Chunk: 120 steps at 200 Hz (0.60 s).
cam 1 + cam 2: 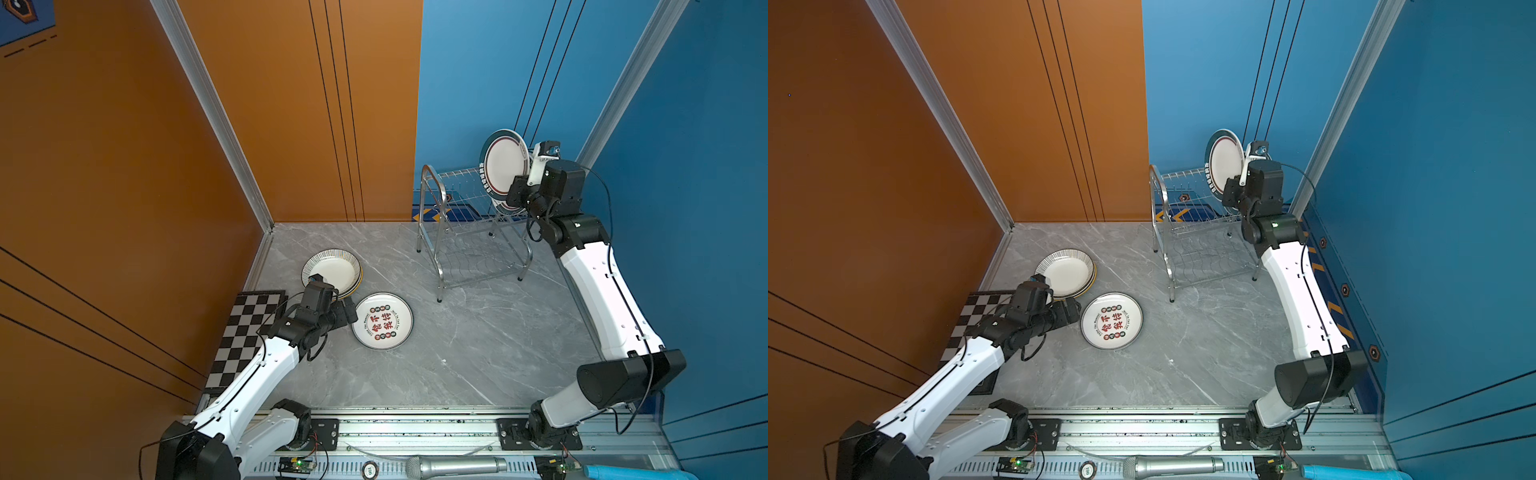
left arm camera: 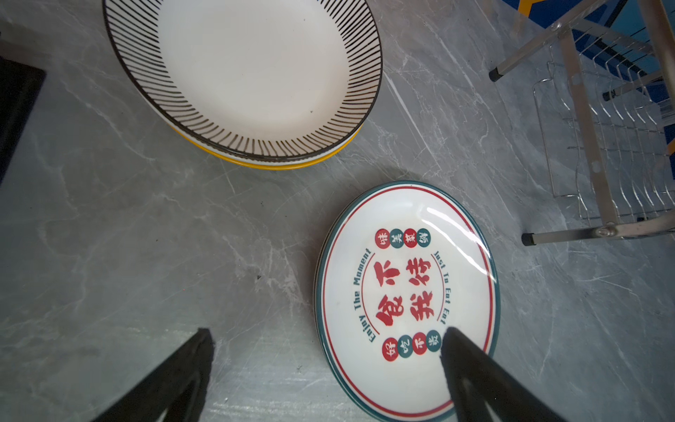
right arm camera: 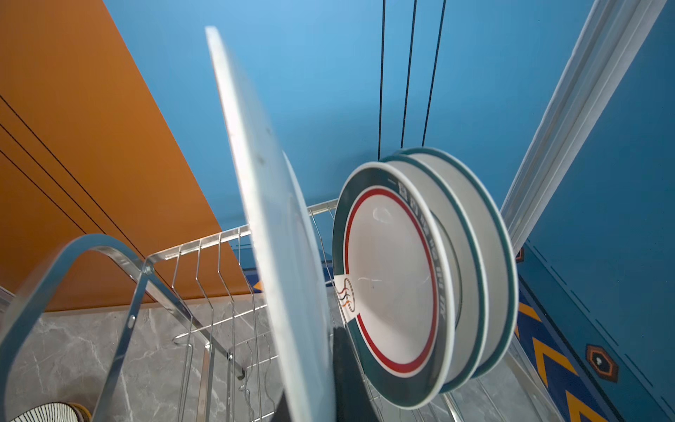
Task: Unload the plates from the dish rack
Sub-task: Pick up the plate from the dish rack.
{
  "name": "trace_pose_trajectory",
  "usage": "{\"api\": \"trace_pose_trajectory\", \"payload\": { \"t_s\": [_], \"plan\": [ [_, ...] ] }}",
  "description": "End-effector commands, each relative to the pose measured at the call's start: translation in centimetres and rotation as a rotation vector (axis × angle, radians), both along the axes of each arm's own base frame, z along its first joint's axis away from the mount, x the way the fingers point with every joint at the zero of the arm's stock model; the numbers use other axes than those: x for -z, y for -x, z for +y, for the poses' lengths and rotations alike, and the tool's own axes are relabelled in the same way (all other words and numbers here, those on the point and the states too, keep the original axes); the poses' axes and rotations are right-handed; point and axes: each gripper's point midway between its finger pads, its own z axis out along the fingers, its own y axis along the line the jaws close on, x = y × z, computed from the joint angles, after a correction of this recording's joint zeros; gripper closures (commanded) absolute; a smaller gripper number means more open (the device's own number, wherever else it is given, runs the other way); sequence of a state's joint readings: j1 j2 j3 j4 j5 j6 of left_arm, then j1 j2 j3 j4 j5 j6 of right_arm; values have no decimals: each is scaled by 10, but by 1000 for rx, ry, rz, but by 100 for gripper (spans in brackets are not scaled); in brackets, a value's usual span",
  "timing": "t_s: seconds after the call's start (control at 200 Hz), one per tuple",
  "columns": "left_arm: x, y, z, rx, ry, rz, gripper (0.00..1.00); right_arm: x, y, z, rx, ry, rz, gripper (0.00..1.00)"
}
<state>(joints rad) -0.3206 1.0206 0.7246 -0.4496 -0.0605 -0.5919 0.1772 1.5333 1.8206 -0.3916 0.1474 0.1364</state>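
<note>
Both top views are looking steeply down from high above the near rail [image 1: 415, 434], sharing the whole table [image 1: 478, 365]; the rack [image 1: 469, 232] is standing at one o'clock. The left wrist camera is hovering close over the lettered plate [image 2: 405, 292], also catching the rack's feet. The right wrist camera is peering up close along a raised plate [image 3: 270, 219].

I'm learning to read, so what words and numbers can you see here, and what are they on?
"Enjoy The Moment": printed plate on the table.
"Just To Eat Eat": same plate.
"食不我待": same plate, big red.
"味美菜鲜", "好吃不贵": its small round badges.
"100": round token beside the microphone.
White rim lettering on the held plate and the racked plate: too blurred.
</note>
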Motion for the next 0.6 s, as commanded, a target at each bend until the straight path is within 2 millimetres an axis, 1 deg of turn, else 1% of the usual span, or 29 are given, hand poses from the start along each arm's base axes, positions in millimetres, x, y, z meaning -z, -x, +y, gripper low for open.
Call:
{"api": "trace_pose_trajectory", "payload": {
  "t_s": [0.0,0.075,0.175,0.245,0.325,0.416,0.441,0.536,0.596],
  "plan": [
    [-5,-3,-5,54,-19,16,2,-55,24,-6,26,3,-201,100],
    [-1,-6,-6,56,-28,31,2,-67,39,-6,24,-1,-254,100],
    [5,-8,5,5,-76,47,2,-79,64,-11,29,-13,-309,100],
    [10,-9,12,-23,-117,56,2,-83,83,-16,40,-27,-341,100],
    [13,-11,20,-57,-145,64,2,-83,106,-23,55,-47,-368,100],
    [16,-12,22,-76,-140,71,2,-72,133,-34,86,-92,-374,100],
    [15,-14,19,-66,-126,64,2,-68,140,-38,96,-109,-375,100],
    [18,-15,14,-35,-116,49,2,-43,165,-48,129,-174,-364,100],
    [23,-15,18,-43,-133,34,2,-24,179,-55,155,-211,-325,100]
  ]
}}
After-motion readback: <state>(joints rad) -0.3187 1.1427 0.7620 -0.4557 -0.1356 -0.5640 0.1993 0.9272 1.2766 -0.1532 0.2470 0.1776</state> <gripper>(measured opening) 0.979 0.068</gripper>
